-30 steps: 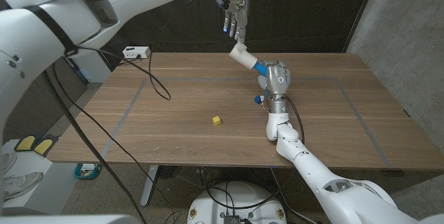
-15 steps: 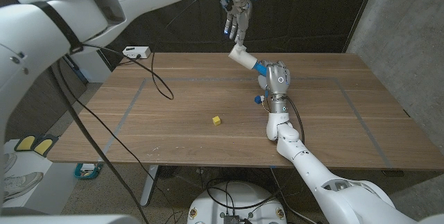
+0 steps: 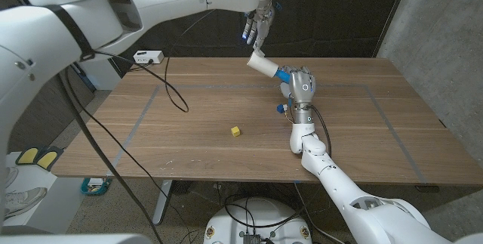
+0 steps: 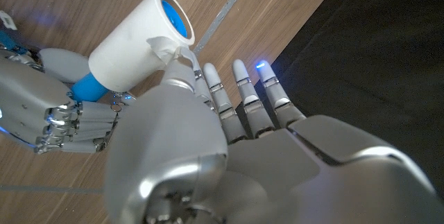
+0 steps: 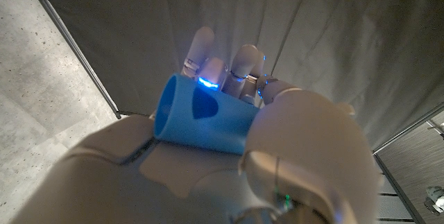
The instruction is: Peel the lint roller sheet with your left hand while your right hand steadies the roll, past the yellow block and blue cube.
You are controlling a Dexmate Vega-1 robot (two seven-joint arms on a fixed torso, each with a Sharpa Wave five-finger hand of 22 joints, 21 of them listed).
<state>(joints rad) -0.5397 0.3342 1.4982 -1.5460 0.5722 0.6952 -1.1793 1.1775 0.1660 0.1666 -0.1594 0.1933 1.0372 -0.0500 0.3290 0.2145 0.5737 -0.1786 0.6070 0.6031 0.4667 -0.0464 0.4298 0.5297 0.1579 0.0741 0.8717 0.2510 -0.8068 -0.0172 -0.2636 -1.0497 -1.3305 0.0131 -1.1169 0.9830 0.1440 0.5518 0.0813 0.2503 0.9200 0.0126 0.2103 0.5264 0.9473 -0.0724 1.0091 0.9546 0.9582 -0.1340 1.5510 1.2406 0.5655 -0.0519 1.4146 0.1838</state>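
Observation:
The lint roller's white roll (image 3: 263, 64) juts up and to the left from its blue handle (image 3: 281, 73), above the table's far middle. My right hand (image 3: 302, 85) grips that handle (image 5: 205, 116). My left hand (image 3: 259, 26) hangs fingers-down over the roll's far end. At the roll's open blue-cored end (image 4: 135, 40), a small flap of sheet (image 4: 165, 44) is lifted and my left thumb and a finger pinch it, with the other fingers (image 4: 243, 85) spread. The yellow block (image 3: 235, 131) lies mid-table. The blue cube (image 3: 280, 109) sits beside my right wrist.
A white box (image 3: 149, 57) with a black cable sits at the table's back left corner. Grey tape lines (image 3: 143, 115) cross the wooden top. A dark curtain hangs behind the table's far edge.
My left hand has shifted slightly at the roll's end and its arm has come down slightly in the picture. The right hand, yellow block and blue cube have not moved.

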